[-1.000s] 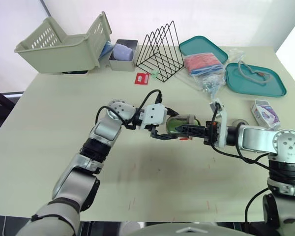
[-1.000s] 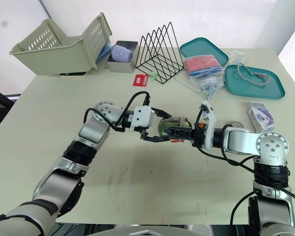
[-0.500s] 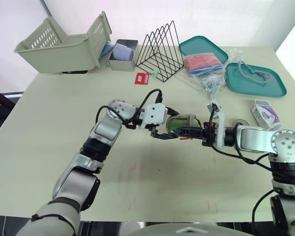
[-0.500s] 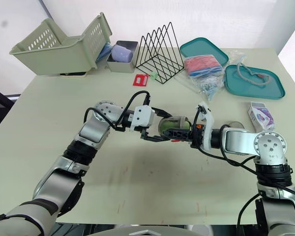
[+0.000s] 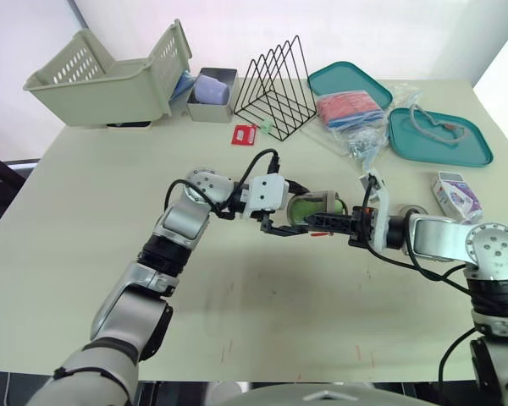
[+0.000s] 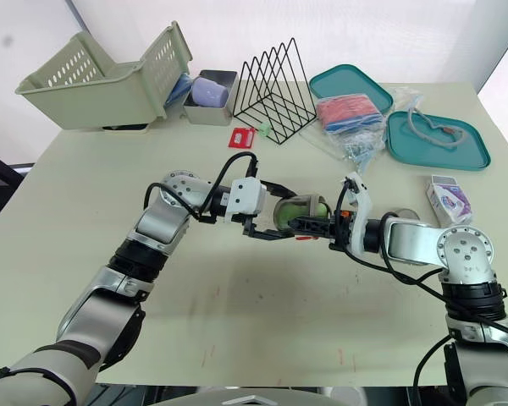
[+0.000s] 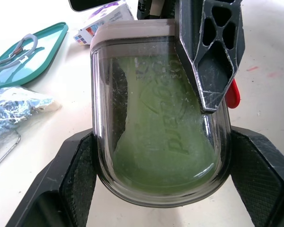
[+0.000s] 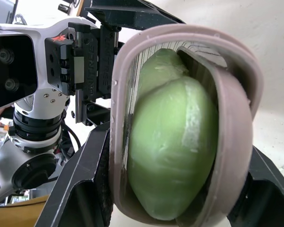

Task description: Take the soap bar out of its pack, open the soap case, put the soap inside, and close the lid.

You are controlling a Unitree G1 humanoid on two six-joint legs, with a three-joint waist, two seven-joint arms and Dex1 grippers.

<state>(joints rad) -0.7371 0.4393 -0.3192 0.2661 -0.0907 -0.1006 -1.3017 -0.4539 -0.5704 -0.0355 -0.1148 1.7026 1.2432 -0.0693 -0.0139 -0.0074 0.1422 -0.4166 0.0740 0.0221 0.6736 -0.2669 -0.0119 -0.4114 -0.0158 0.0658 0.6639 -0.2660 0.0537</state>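
A rigid, likely slippery soap case (image 7: 158, 118) (soap (image 8: 170, 151) inside) is clamped across its sides by left gripper (image 5: 293, 211) and right gripper (image 5: 320, 218).

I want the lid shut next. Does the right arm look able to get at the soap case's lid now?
Likely yes: the right gripper straddles the soap case, jaws on both sides of its ajar lid.

The near half of the table (image 5: 262, 313) lies bare, open to passage on either side of the arms. Mid-table, the left pincer (image 5: 292, 220) and right pincer (image 5: 323, 222) both clamp the soap case (image 5: 315, 203), barring the way between them. Behind stand a basket (image 5: 102, 76), wire rack (image 5: 279, 80) and teal trays (image 5: 440, 139), with a small box (image 5: 455, 193) at the right.
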